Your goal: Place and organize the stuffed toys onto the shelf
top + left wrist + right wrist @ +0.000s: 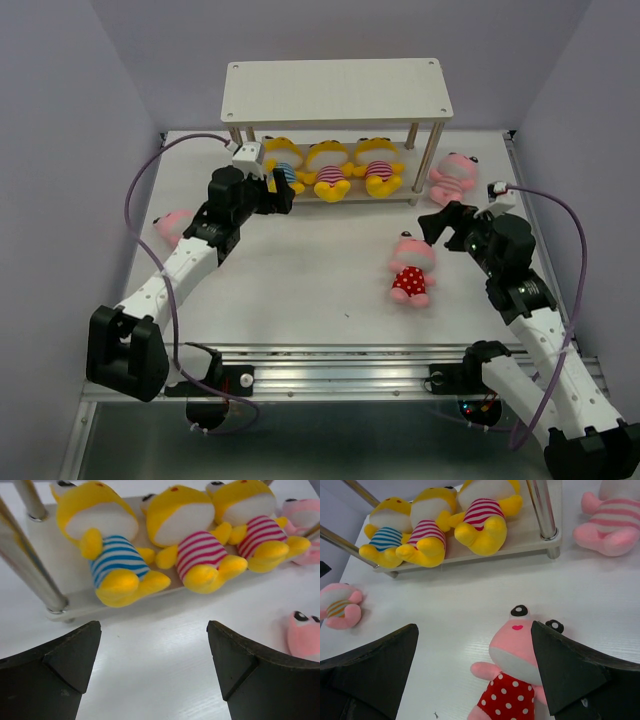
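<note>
The left claw (152,645) stands wide open and holds nothing, close in front of the lower board of the shelf (335,90). Straight ahead of it, three yellow stuffed toys sit in a row on this board. The one in blue stripes (112,555) is nearest to its left finger, and the two in red stripes (192,550) (255,530) are more to its right. The right claw (474,630) is also wide open and empty, well above the counter (445,605). Just ahead of its right finger, the pink toy in red polka dots (515,645) lies on its back. Further ahead and to the right of this claw, a pink striped toy (615,515) lies on the counter just beside the shelf leg. Well apart to its left lies another pink toy (340,607).
</note>
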Controlling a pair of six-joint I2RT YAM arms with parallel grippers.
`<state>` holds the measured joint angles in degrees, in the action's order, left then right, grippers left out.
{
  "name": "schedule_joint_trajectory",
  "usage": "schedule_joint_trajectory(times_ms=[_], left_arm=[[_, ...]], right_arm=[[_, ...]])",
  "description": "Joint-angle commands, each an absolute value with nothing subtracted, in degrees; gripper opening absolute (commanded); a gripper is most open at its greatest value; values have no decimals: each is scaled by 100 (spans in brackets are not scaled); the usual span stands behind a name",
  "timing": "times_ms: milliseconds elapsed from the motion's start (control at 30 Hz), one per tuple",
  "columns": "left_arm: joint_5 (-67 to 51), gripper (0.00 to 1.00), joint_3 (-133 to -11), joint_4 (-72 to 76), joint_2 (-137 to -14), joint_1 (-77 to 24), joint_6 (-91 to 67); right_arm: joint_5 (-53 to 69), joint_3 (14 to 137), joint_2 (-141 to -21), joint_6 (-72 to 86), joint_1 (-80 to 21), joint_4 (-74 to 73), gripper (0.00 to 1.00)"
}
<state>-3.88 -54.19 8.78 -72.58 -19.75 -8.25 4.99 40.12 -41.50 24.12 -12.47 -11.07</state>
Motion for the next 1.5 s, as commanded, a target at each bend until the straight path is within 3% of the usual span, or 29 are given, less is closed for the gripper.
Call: schedule_joint_trajectory(times_ms=[0,100,300,567,1467], left_arm=[[-1713,99,-4975,1289,-7049,-2056,-1546],[-1706,99,-4790,1599,-7014,-2276,-1591],[-371,99,-5000,1863,-7417,-2829,-1336],[377,99,-5616,1951,-8111,-2848,-1134],[1071,99,-6100,2101,-8886,-2839,-501]], right_arm=[[589,3894,-3999,2487,-1301,-1125,100],[571,3850,-3938,2487,-1301,-1134,100],[563,3858,-3990,2479,-1301,-1134,100],[483,3876,-4052,2452,-1301,-1134,100],[317,3850,-4192,2373,-1301,-1125,100]])
